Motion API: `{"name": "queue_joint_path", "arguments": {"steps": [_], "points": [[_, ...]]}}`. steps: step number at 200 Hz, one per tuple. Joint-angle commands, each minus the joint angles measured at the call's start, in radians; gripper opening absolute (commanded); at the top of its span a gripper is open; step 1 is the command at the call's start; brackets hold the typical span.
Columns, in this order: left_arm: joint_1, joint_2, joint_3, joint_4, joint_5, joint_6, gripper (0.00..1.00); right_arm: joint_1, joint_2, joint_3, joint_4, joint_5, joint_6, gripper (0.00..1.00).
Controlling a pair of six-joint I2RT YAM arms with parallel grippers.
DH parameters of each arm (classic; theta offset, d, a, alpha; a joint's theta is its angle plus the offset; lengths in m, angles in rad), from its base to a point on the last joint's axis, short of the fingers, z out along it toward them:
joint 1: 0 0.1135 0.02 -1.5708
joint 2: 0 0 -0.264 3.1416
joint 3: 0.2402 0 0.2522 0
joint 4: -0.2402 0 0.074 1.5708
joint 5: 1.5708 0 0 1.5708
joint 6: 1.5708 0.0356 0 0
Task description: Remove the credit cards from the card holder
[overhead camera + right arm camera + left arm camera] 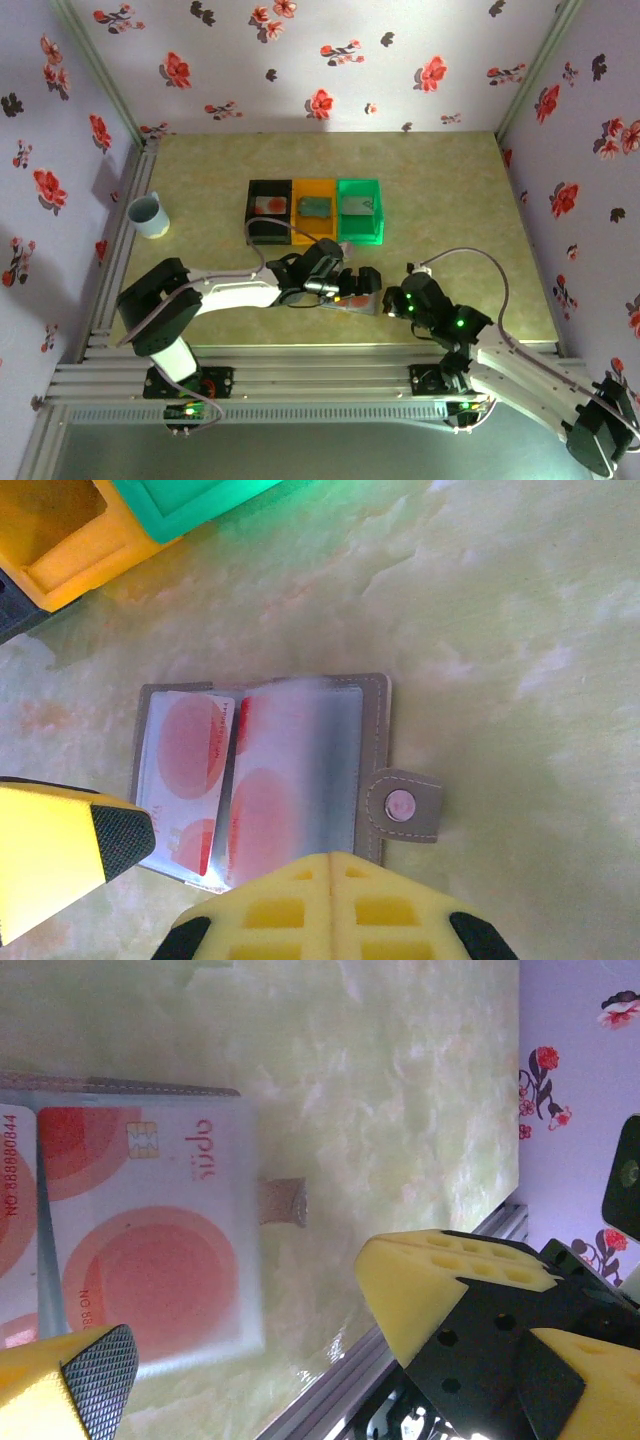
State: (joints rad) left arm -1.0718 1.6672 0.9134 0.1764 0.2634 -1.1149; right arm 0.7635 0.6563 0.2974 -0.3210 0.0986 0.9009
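The card holder [374, 716] lies open on the table, its snap strap [404, 805] pointing right. White credit cards with red circles [186, 746] sit in its clear sleeves, one of them [150, 1250] close under the left wrist camera. My left gripper [350, 283] hovers over the holder, open wide, and one of its fingers [92, 1378] is at the card's corner. My right gripper [331, 868] is shut with nothing between its fingers, its tips over the holder's near edge. From above, the holder [358, 303] lies between both grippers.
Black [251, 222], orange [296, 235] and green [378, 215] bins stand in a row behind the holder, each with a card inside. A pale blue cup [148, 215] stands at the far left. The table's metal front rail [420, 1360] runs just beside the holder.
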Motion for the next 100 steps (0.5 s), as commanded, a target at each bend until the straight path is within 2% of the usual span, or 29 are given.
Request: {"name": "queue_joint_path", "arguments": {"steps": [1,44,73,100], "points": [[-0.008,0.018,0.017,0.038,0.017,-0.013,1.00,-0.011,-0.028,-0.008,-0.045,0.026,-0.011,0.00],[0.002,-0.010,0.020,-0.003,0.006,0.022,1.00,-0.016,-0.059,-0.006,-0.073,0.022,-0.019,0.00],[0.023,-0.089,0.002,-0.103,-0.078,0.085,1.00,-0.017,-0.070,0.000,-0.084,-0.001,-0.035,0.00],[0.082,-0.162,-0.042,-0.198,-0.170,0.027,1.00,-0.019,-0.085,0.009,-0.083,-0.019,-0.043,0.00]]}}
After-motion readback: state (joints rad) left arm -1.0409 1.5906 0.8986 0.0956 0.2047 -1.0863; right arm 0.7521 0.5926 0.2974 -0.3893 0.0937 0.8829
